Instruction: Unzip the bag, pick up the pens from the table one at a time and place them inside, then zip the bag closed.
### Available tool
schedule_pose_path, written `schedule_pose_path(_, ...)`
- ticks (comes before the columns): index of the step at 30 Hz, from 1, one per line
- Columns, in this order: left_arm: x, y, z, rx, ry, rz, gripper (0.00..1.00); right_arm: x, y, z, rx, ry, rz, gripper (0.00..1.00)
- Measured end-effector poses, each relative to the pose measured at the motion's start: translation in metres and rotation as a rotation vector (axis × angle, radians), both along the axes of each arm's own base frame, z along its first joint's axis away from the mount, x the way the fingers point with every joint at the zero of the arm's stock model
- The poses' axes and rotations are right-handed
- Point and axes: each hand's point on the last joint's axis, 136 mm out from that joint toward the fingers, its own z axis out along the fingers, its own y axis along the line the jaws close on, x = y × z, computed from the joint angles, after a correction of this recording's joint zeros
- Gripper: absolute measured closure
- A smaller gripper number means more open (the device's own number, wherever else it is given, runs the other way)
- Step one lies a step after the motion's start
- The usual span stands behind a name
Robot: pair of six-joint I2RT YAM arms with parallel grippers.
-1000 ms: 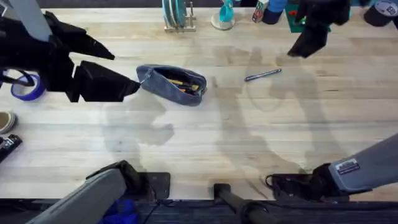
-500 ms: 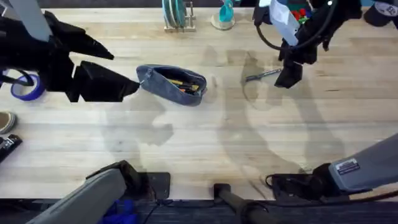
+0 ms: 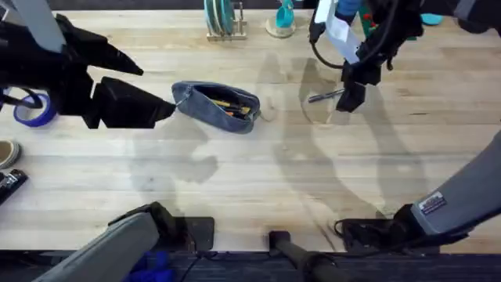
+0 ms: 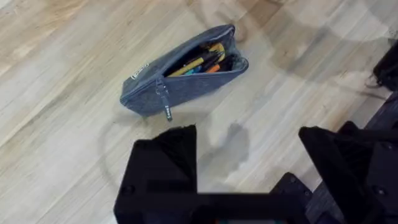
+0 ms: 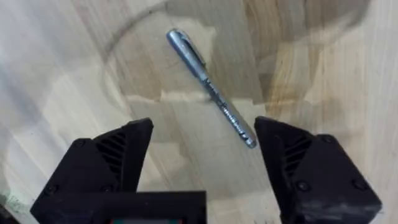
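Right fingers (image 5: pixel 202 168) spread wide, the pen (image 5: pixel 210 87) lying between and just beyond them; ungrasped.

Blue tape roll (image 3: pixel 31 110) lying at left edge; teal plates standing in wooden rack (image 3: pixel 223 19) along far edge.

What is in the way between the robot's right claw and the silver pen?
Nothing visible. The right gripper is open, and the pen lies on bare table just ahead of its fingers. In the overhead view the gripper is right beside the pen.
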Motion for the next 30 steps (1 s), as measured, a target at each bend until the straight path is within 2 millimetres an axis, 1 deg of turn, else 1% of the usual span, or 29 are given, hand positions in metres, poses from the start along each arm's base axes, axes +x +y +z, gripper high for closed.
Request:
schedule_pose_path(6, 0.000, 0.000, 0.000, 0.000, 0.000, 0.000, 0.006, 0.004, 0.001, -0.010, 0.003, 0.008, 0.000, 0.020)
schedule_pose_path(11, 0.000, 0.000, 0.000, 0.000, 0.000, 0.000, 0.006, 0.003, 0.001, -0.026, 0.000, 0.046, 0.001, 0.041)
schedule_pose_path(15, 0.000, 0.000, 0.000, -0.001, 0.001, 0.000, 0.006, 0.005, 0.003, -0.026, 0.010, 0.041, 0.000, 0.060)
schedule_pose_path(18, 0.000, 0.000, 0.000, -0.001, 0.002, 0.000, 0.005, 0.006, 0.003, -0.026, 0.010, 0.036, -0.001, 0.106)
schedule_pose_path(20, -0.001, 0.000, 0.000, -0.001, 0.003, 0.000, 0.007, 0.007, 0.003, -0.026, 0.010, 0.031, -0.001, 0.164)
schedule_pose_path(22, -0.001, 0.000, 0.000, -0.001, 0.003, 0.000, 0.006, 0.010, 0.003, -0.027, 0.010, 0.022, -0.001, 0.291)
schedule_pose_path(24, -0.001, 0.000, 0.000, -0.001, 0.003, 0.000, 0.006, 0.011, 0.003, -0.028, 0.012, 0.018, 0.001, 0.511)
schedule_pose_path(25, -0.001, 0.000, 0.000, -0.001, 0.003, 0.000, 0.006, 0.012, 0.003, -0.028, 0.015, 0.016, 0.002, 0.670)
schedule_pose_path(26, -0.001, 0.000, 0.000, -0.001, 0.003, 0.000, 0.006, 0.011, 0.005, -0.028, 0.026, 0.022, 0.000, 0.952)
schedule_pose_path(30, -0.001, 0.000, 0.000, -0.001, 0.003, 0.000, 0.006, 0.011, 0.006, -0.028, 0.028, 0.021, -0.001, 0.964)
